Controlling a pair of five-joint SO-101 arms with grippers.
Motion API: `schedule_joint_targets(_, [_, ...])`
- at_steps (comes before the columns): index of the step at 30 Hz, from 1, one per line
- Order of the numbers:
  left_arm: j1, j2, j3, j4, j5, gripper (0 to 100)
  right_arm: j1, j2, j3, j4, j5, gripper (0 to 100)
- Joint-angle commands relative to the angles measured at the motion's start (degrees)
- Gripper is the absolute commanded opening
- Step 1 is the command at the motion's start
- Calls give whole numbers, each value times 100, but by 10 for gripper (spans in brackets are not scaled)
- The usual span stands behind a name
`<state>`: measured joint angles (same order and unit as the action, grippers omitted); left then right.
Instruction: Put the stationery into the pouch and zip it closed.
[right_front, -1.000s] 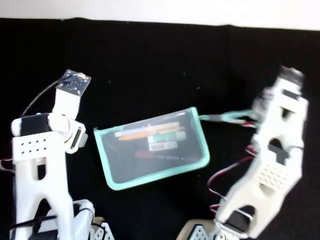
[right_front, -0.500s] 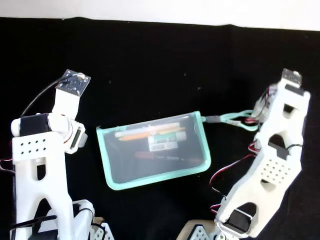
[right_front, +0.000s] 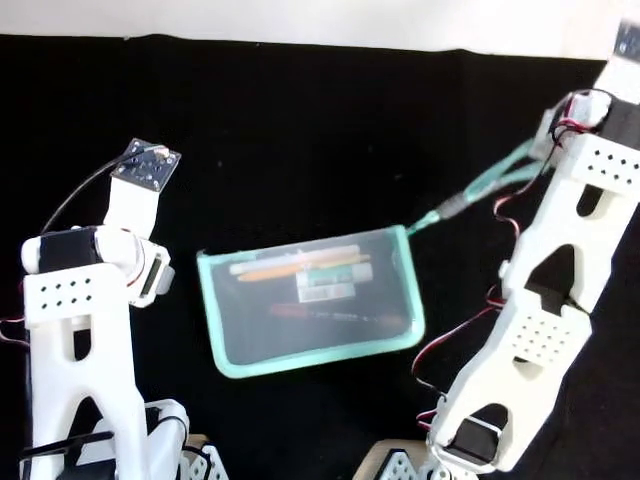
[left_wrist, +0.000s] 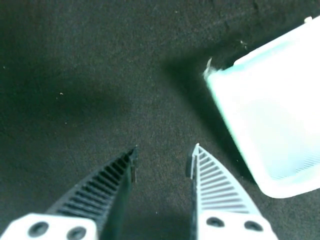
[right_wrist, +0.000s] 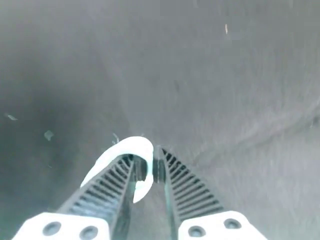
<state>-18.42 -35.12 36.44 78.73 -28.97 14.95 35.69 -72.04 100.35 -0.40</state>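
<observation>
Right gripper (right_wrist: 147, 161) fingers pinched the mint pull strap (right_wrist: 120, 149), which ran taut from them to the pouch (right_front: 290, 340) corner. Left gripper (left_wrist: 165, 148) fingers were spread and empty, the pouch's other end just beside them. Stationery (right_front: 305, 272) was inside and the zip looked fully run, so the task was judged nearly done. Pouch was translucent, mint-edged and flat.

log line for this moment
right gripper: shut on zip strap, taut | left gripper: open, beside pouch | stationery: inside pouch
</observation>
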Motion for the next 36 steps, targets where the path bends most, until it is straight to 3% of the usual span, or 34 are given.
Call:
schedule_joint_targets(1, [110,-48,-242,-202,-26,181,-286,-708,-435,75,-35,5])
schedule_joint_targets(14, [127,-48,-259,-255,18,184,-1613,-2615,-488,31,-44,5])
schedule_joint_targets(27, [655,-48,-1244,-273,1231,185,-3275,-4110,-488,-163,-9,5])
schedule_joint_targets(36, [75,-48,-2255,-281,2497,185,-4084,-4936,-444,-585,0,5])
